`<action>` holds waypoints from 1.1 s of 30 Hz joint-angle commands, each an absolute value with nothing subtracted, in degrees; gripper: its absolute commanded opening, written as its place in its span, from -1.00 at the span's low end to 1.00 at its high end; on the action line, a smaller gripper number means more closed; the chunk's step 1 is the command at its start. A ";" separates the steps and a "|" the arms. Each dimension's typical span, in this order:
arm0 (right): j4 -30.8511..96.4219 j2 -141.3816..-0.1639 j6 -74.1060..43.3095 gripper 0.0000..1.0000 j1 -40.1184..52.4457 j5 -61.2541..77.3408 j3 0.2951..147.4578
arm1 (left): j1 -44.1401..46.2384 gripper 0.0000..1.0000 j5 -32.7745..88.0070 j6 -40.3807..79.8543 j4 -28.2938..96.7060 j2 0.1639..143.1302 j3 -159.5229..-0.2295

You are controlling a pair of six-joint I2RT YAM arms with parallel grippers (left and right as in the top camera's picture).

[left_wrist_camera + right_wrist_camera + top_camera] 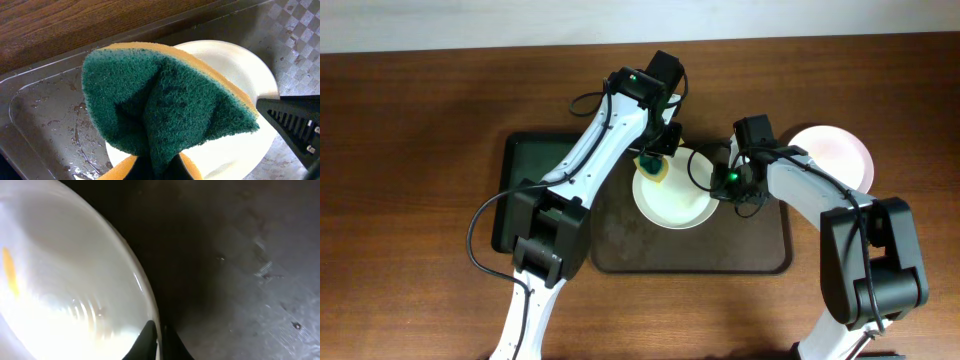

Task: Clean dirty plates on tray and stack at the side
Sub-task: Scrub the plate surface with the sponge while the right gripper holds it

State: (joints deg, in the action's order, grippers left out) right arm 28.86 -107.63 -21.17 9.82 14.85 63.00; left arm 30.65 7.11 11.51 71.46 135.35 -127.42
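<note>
On the wooden table (410, 130), a dark green tray (525, 190), narrow and rectangular, lay at the far left. It sat just beside the larger brown tray (690, 255), which had rounded corners and a raised rim. In the left wrist view the brown tray's floor looked glossy and beaded with water drops (80, 107).

The left gripper (655, 160) hung over the far left part of the brown tray. It was closed on a sponge (165, 110) that was pinched into a fold, its coarse green scouring face outward and a soft yellow foam layer along the edge. The sponge was at the far left edge of a plate (675, 205); whether they touched could not be told.

That plate, round, white, shallow and smooth, lay in the middle of the brown tray. A small yellow smear (9, 272) showed inside it.

The right gripper (159, 341) was pinched narrowly on the plate's thin right rim, one black fingertip on each side.

Farther right, a second plate (840, 155) of the same shape sat on the bare table, just off the brown tray's far right corner.
</note>
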 commanded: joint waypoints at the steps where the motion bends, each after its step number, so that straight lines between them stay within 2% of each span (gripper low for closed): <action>1: 28.71 -109.08 -21.47 -0.92 10.07 16.05 62.92 | 30.70 -1.00 7.18 10.61 71.00 135.98 -128.11; 15: 29.36 -109.08 -21.47 -0.92 10.11 16.08 62.92 | 30.70 -1.00 2.11 11.00 61.82 136.84 -117.56; 24: 29.36 -109.08 -21.47 -0.92 10.13 16.05 62.89 | 30.72 -1.00 1.50 10.87 60.90 144.75 -116.97; 29: 29.36 -109.08 -21.47 -0.92 10.13 16.08 62.89 | 30.76 -1.00 2.44 7.75 61.69 146.91 -112.07; 33: 29.34 -109.08 -21.47 -0.92 10.13 16.38 62.89 | 30.74 -1.00 7.75 2.83 63.02 147.22 -109.47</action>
State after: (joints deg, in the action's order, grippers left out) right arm 28.88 -107.85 -21.21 9.85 16.25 63.00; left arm 30.59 4.58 6.66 59.75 139.04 -115.68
